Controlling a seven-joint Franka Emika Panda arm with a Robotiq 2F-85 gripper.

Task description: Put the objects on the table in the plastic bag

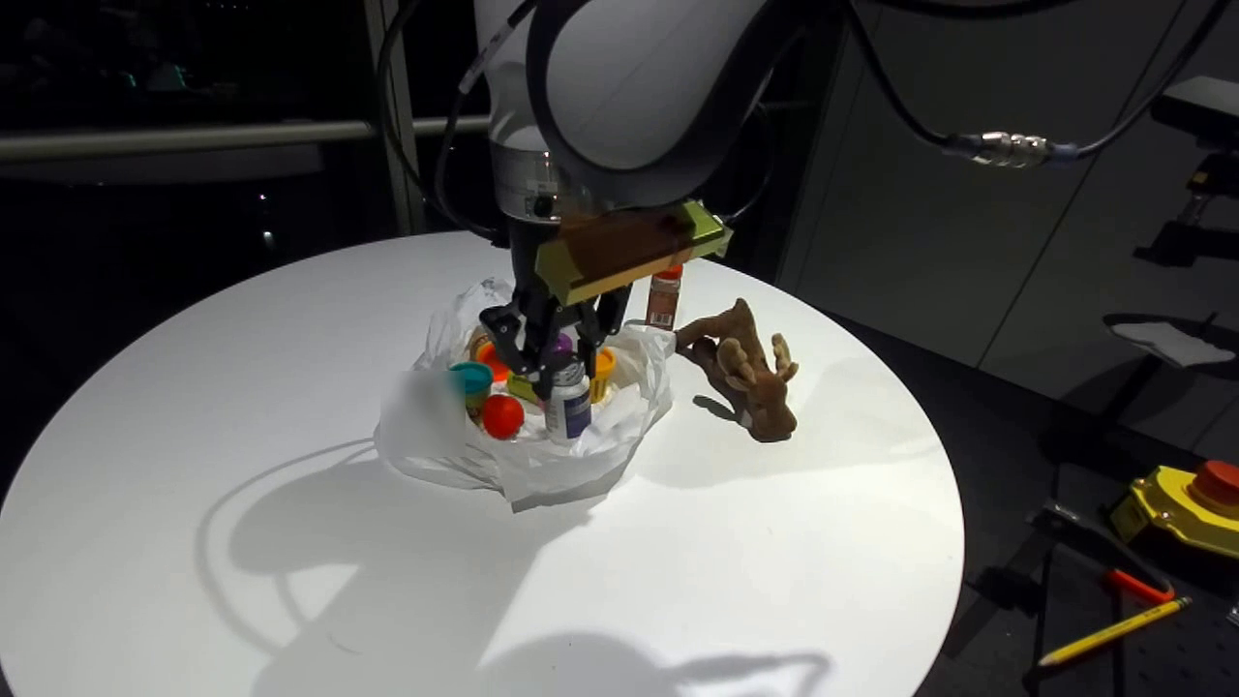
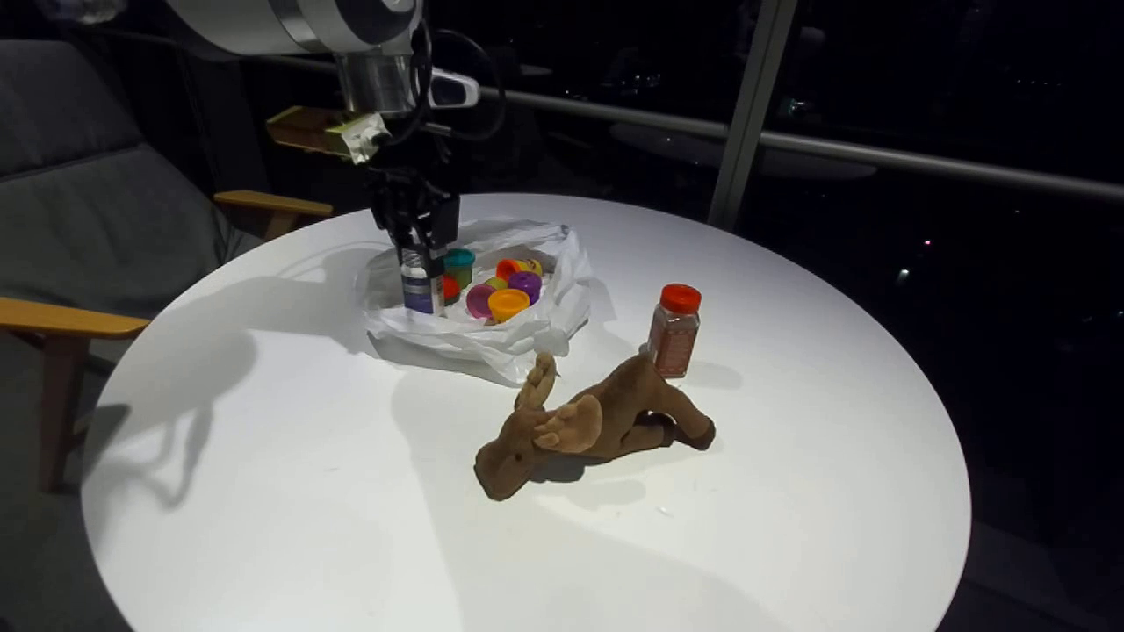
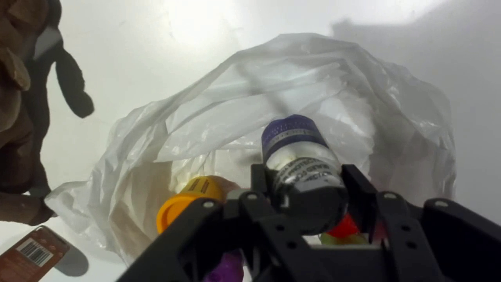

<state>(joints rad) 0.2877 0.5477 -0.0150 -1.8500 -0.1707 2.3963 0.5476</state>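
My gripper (image 3: 304,172) is shut on a white bottle with a purple label (image 3: 293,135) and a dark cap, tilted in the wrist view. Within the rim of the plastic bag (image 2: 492,347) the bottle's lower end hangs; whether it touches the bottom I cannot tell. The spread bag also holds a teal tub (image 1: 472,378), a yellow-orange tub (image 2: 508,305), a purple tub (image 2: 525,285), a red round thing (image 1: 502,416) and others partly hidden. Outside the bag, on the white table (image 1: 726,581), are a brown antlered plush animal (image 2: 606,430) and a red-lidded shaker (image 2: 674,333).
The plush lies close beside the bag's rim, with the shaker standing upright just behind it in an exterior view. A grey chair (image 2: 79,175) with wooden armrests is by the table edge. A yellow box with a red button (image 1: 1186,508) sits off the table.
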